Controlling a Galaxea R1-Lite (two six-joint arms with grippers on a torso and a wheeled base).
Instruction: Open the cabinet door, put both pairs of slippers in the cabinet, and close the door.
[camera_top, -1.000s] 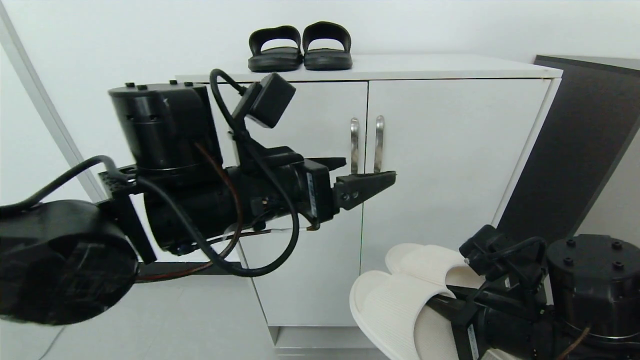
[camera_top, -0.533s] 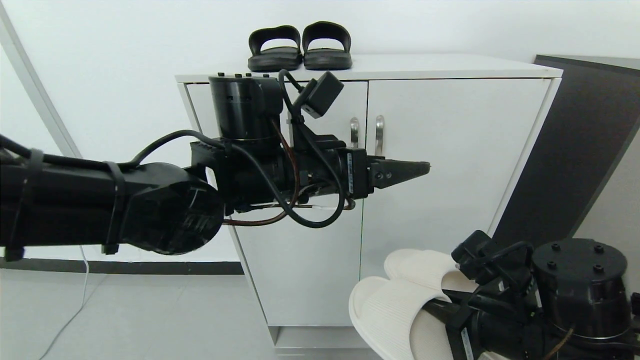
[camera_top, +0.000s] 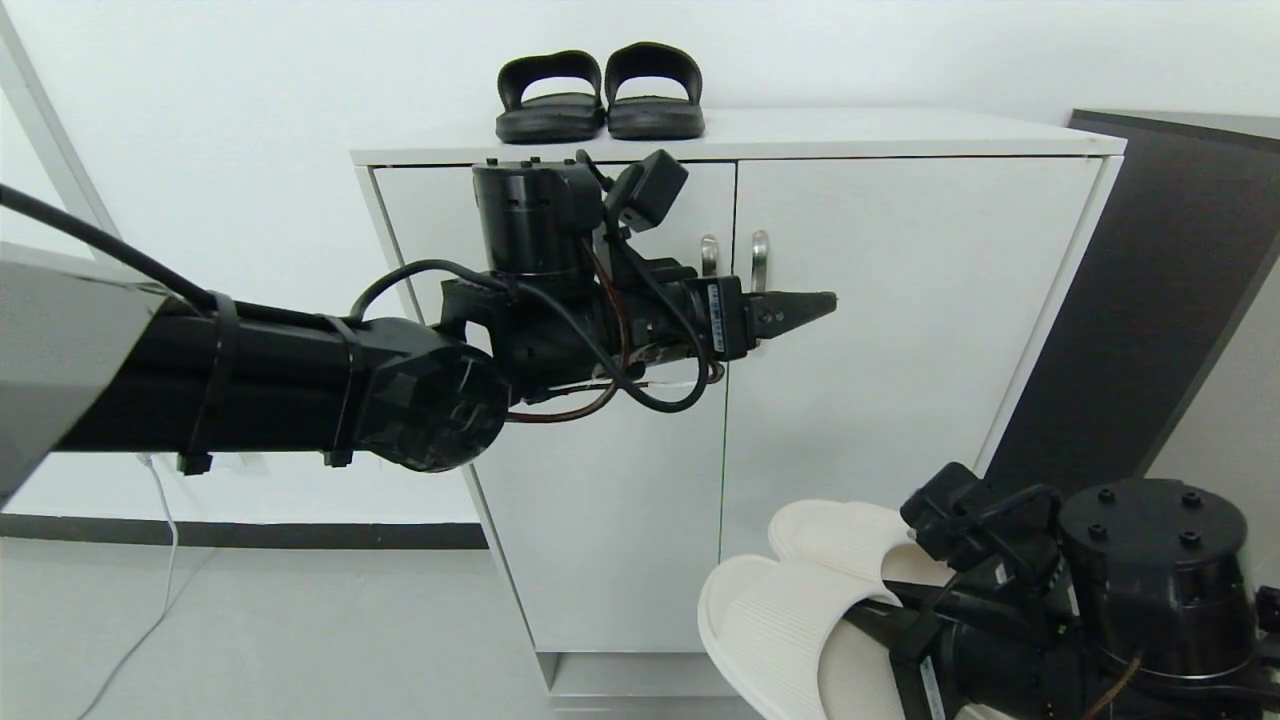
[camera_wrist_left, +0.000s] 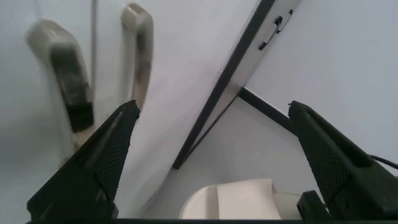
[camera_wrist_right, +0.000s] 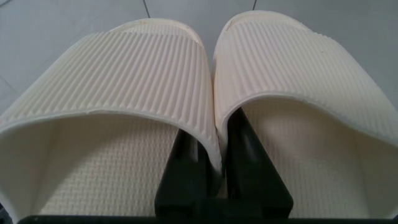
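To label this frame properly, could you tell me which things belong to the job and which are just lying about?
Job: cabinet, doors shut; its handles; black slippers on its top; white slippers in the right gripper; left gripper, open by the handles.
Lying about: dark panel beside the cabinet; dark skirting strip.

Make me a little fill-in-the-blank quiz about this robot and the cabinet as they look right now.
1. The black slippers sit on ___ of the cabinet.
2. The ribbed slippers clamped in the right pincer are ___ in colour.
3. Both cabinet doors are ___.
4. The left pincer, level with the door handles, is ___.

Missing words: top; white; shut; open.
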